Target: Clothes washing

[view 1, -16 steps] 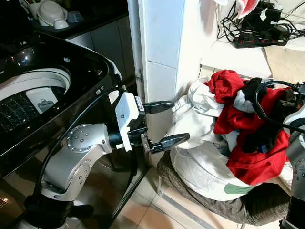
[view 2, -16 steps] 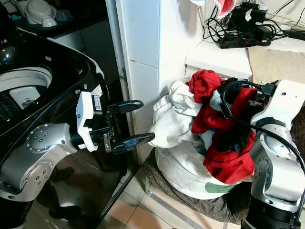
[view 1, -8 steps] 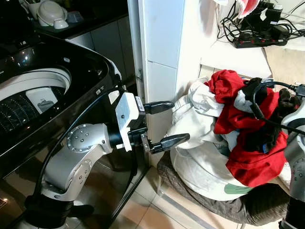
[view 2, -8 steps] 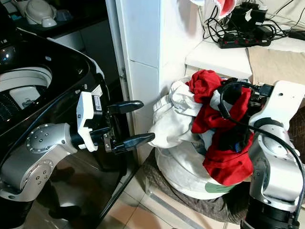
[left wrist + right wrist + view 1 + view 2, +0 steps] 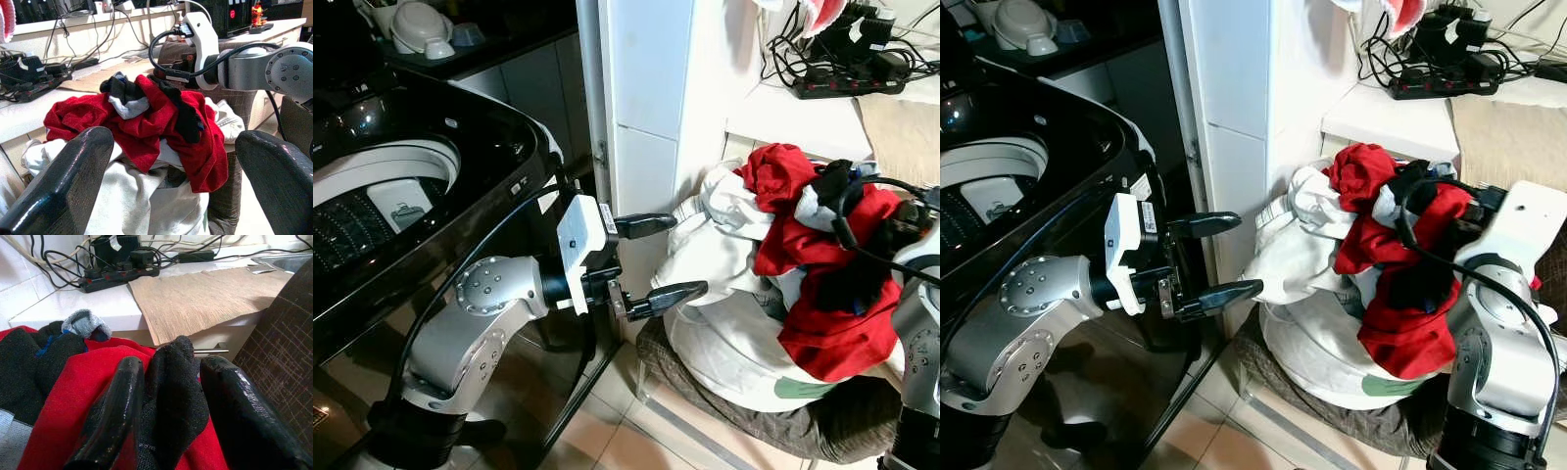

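A heap of laundry sits on a low seat: a red garment [image 5: 822, 255] and dark pieces lie over a big white garment [image 5: 724, 264]. My left gripper [image 5: 685, 257] is open, level with the heap's left side, its lower fingertip almost at the white cloth. In the left wrist view the heap [image 5: 146, 122] sits between its fingers [image 5: 63, 186]. My right gripper [image 5: 173, 364] is at the heap's top right, open around a black sock [image 5: 171, 401] that lies on the red cloth. The washing machine [image 5: 372, 196] stands at left with its drum open.
A white tiled pillar [image 5: 646, 98] rises between the machine and the heap. Behind the heap is a counter [image 5: 803, 122] with a power strip and tangled cables [image 5: 842, 83]. The seat has a brown cushion [image 5: 754, 416]. Tiled floor [image 5: 626, 441] lies below.
My left gripper has eased slightly right and down towards the white cloth. My right arm has sunk a little at the heap's right, and the dark cloth there shifted slightly.
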`<state>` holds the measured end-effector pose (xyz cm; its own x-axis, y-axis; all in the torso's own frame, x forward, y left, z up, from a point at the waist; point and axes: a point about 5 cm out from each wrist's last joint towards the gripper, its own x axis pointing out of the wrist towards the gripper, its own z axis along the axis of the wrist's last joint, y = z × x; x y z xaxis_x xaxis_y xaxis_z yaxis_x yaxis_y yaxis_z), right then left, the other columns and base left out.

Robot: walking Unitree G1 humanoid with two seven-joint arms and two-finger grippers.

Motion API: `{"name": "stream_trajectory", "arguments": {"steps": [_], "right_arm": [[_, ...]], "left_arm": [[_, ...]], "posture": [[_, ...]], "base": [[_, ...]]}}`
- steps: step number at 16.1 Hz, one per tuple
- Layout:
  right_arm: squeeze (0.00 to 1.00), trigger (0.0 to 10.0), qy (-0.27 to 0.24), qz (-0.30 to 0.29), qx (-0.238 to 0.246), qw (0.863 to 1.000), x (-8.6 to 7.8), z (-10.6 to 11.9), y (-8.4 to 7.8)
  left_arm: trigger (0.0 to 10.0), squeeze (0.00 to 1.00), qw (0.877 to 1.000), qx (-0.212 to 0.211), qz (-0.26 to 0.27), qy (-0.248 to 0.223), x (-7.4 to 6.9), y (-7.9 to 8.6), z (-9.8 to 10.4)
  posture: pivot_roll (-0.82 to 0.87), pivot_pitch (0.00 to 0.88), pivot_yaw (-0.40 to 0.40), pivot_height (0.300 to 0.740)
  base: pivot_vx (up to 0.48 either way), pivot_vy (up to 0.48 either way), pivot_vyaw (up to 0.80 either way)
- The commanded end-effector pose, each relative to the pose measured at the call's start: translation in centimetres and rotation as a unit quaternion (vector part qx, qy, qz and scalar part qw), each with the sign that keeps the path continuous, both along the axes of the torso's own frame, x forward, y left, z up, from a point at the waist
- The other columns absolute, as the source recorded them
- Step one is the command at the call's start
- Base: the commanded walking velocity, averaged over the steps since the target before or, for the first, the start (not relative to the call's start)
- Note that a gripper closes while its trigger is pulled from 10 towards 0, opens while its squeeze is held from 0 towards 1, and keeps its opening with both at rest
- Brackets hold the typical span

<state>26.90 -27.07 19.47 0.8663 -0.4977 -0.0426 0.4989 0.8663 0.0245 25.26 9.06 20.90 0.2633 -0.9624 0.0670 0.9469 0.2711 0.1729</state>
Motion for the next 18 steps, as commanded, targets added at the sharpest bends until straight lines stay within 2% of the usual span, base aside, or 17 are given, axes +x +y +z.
{"name": "stream_trajectory", "arguments": {"steps": [1, 3, 5, 6, 7, 9, 11, 14, 18], "right_arm": [[1.0, 10.0, -0.019, 0.003, 0.004, 1.0, 0.0, 0.5, 0.2], [1.0, 10.0, -0.024, 0.009, 0.024, 0.999, 0.3, 0.5, 0.4], [1.0, 10.0, 0.01, 0.0, 0.05, 0.999, 0.3, 0.0, 0.6], [0.38, 10.0, 0.014, 0.002, 0.052, 0.999, 0.2, 0.1, 1.0], [0.0, 10.0, 0.012, 0.007, 0.051, 0.999, 0.1, 0.3, 1.4], [0.0, 10.0, 0.012, 0.01, 0.049, 0.999, -0.8, 0.8, 2.4], [0.0, 10.0, 0.034, -0.01, 0.051, 0.998, -1.6, 0.5, 2.5], [0.0, 10.0, 0.078, -0.033, 0.052, 0.995, -2.0, -0.1, 2.1], [0.0, 10.0, 0.087, -0.044, 0.06, 0.993, -2.0, -0.3, 1.6]], "left_arm": [[10.0, 0.0, 1.0, 0.005, -0.008, -0.003, 0.0, -0.1, 0.1], [10.0, 0.0, 1.0, 0.006, -0.009, -0.004, 0.0, -0.1, 0.1], [10.0, 0.0, 1.0, 0.007, -0.008, -0.006, 0.1, -0.1, 0.2], [10.0, 0.0, 1.0, 0.008, -0.008, -0.006, 0.1, 0.0, 0.2], [10.0, 0.0, 1.0, 0.009, -0.007, -0.006, 0.0, 0.1, 0.2], [10.0, 0.0, 1.0, 0.01, -0.006, -0.004, -0.1, 0.5, 0.2], [10.0, 0.0, 1.0, 0.012, -0.008, -0.002, -0.1, 0.6, 0.2], [10.0, 0.0, 1.0, 0.013, -0.014, -0.001, -0.2, 0.5, 0.2], [10.0, 0.0, 1.0, 0.012, -0.015, 0.0, -0.2, 0.5, 0.2]], "posture": [[-0.1, 0.0, 0.037, 0.74], [-0.1, 0.0, 0.038, 0.74], [-0.1, 0.0, 0.036, 0.74], [-0.1, 0.0, 0.036, 0.74], [-0.1, 0.0, 0.031, 0.74], [-0.09, 0.0, 0.027, 0.74], [-0.1, 0.0, 0.032, 0.74], [-0.1, 0.0, 0.036, 0.74], [-0.1, 0.0, 0.031, 0.74]], "base": [[0.0, 0.0, 0.0], [0.0, 0.0, 0.0], [0.0, 0.0, 0.0], [0.0, 0.0, 0.0], [0.0, 0.0, 0.0], [0.0, 0.0, 0.0], [0.0, 0.0, 0.0], [0.0, 0.0, 0.0], [0.0, 0.0, 0.0]]}}
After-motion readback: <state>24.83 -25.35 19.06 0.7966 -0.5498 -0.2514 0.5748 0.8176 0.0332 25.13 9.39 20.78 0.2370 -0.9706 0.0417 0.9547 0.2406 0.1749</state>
